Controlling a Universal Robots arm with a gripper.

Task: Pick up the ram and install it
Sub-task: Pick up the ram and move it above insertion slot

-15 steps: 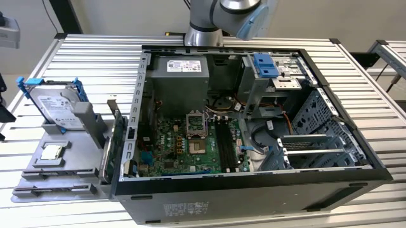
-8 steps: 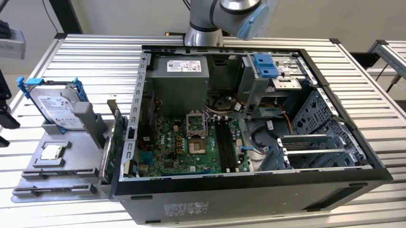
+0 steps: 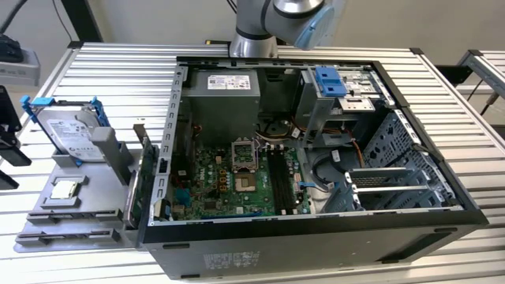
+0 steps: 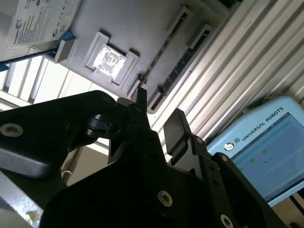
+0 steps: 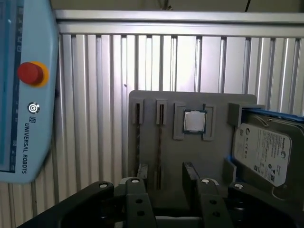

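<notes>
The ram [image 5: 159,142] is a thin stick seen edge-on, standing in a slot of the grey holder [image 5: 213,102] beside a square processor chip [image 5: 194,121]. In the second wrist view the ram [image 4: 164,47] runs as a narrow dotted strip across the holder [image 4: 142,23]. My gripper [image 5: 166,173] hangs well clear of the holder. It is open, with nothing between its black fingers [image 5: 191,176]. The second wrist view shows the gripper [image 4: 156,114] the same way. In the exterior view the holder [image 3: 35,207] sits to the left of the open computer case [image 3: 316,236].
A hard drive [image 3: 71,133] in a blue frame leans in the holder's far end. A thin upright card [image 3: 146,177] stands between holder and case. The motherboard [image 3: 236,177] lies inside the case. A teach pendant [image 5: 23,85] rests on the ribbed metal table [image 3: 442,71].
</notes>
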